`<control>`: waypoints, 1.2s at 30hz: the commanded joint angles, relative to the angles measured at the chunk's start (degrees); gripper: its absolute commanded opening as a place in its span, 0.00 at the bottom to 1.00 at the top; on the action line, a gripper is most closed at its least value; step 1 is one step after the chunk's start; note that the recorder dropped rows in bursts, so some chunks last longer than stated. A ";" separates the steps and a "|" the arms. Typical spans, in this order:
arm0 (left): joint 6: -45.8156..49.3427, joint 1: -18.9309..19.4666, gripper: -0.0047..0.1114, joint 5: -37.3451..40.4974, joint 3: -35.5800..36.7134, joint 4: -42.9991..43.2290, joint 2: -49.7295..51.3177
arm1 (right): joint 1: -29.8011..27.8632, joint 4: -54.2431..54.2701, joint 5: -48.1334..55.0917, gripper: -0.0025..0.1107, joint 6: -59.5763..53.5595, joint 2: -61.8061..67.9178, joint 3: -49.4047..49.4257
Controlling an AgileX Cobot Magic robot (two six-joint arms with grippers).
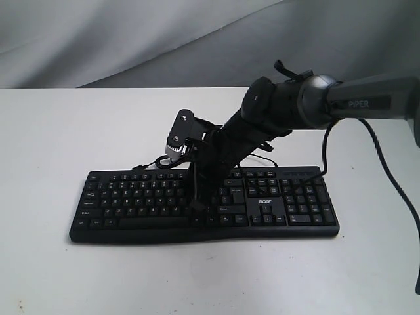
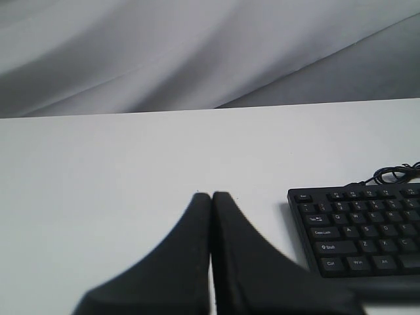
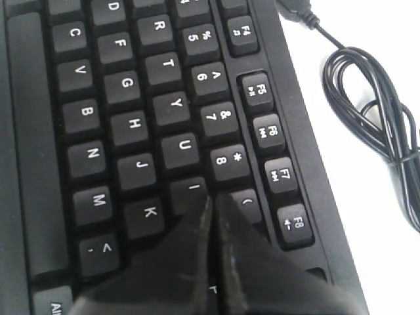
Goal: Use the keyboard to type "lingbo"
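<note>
The keyboard (image 1: 131, 197) lies flat on the white counter (image 1: 52, 131), its cable (image 3: 367, 98) coiled behind it. The right pincer (image 3: 211, 200), shut tight and holding nothing, points its joined tips at the "I" key (image 3: 189, 191); actual contact cannot be told. The left pincer (image 2: 211, 197), also shut and empty, hovers over bare counter near the keyboard's Esc corner. The typing is probably at the second letter, with "n", "g", "b" and "o" left.

Seemingly closed: left gripper (image 2: 211, 196), right gripper (image 3: 211, 201)
</note>
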 commanded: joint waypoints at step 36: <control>-0.23 0.11 0.04 -0.26 0.25 -0.46 -0.15 | -0.36 0.34 2.34 0.02 0.40 -10.45 0.40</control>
